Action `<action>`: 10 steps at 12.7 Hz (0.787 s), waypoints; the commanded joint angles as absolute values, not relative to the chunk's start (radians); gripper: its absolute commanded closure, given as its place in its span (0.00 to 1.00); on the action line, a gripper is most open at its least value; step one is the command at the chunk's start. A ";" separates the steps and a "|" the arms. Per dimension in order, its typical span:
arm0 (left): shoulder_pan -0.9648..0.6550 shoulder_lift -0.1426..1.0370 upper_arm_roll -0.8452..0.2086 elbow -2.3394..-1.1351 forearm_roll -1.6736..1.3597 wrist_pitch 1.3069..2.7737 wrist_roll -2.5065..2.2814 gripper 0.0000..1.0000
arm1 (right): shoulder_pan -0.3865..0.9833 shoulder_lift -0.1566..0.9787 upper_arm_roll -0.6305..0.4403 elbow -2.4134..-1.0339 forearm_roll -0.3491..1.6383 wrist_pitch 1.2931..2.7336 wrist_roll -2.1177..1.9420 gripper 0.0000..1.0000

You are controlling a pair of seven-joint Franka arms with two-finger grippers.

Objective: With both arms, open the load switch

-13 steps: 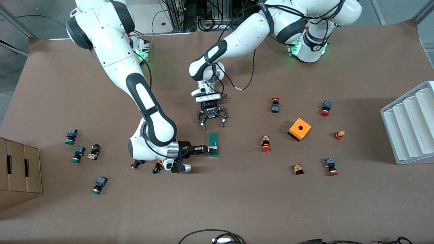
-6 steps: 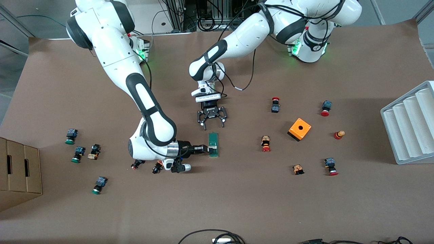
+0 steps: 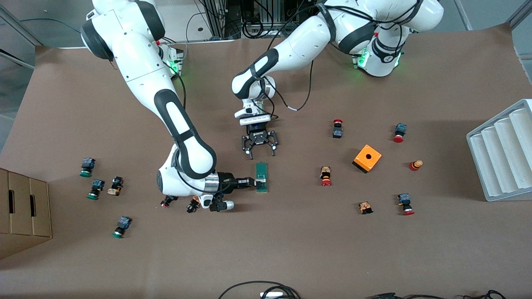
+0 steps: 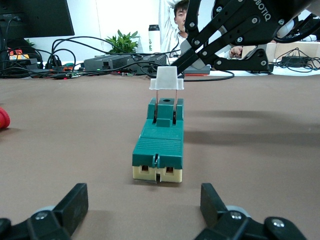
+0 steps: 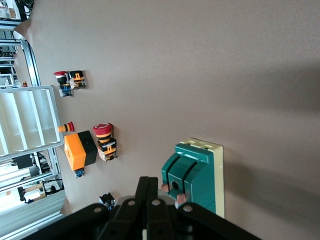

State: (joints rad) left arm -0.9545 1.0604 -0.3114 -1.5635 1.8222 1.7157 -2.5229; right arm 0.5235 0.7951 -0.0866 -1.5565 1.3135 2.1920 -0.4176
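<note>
Nothing had moved: the right gripper [image 3: 254, 181] stayed clamped on the load switch's [image 3: 262, 176] white slider while the left gripper [image 3: 260, 151] hovered, fingers apart.

The whole table [image 3: 291, 249] is seen from high above in the front view, facing the arms' bases. The load switch [image 4: 159, 145] is viewed low and close, end-on, from the left wrist, and closely from above by the right wrist; it is shared by all three views.
</note>
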 commanded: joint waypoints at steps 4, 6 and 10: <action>-0.966 1.111 -0.308 -1.522 1.822 1.733 -2.520 0.00 | 0.522 0.741 -0.087 -1.620 1.330 2.177 -0.443 1.00; -0.966 1.111 -0.308 -1.522 1.822 1.733 -2.520 0.00 | 0.523 0.741 -0.087 -1.621 1.330 2.177 -0.445 1.00; -0.966 1.111 -0.308 -1.522 1.822 1.732 -2.520 0.00 | 0.525 0.741 -0.086 -1.632 1.330 2.178 -0.449 1.00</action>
State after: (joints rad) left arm -0.9545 1.0604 -0.3114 -1.5635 1.8222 1.7157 -2.5229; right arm 0.5236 0.7759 -0.0866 -1.5779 1.3135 2.1910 -0.4200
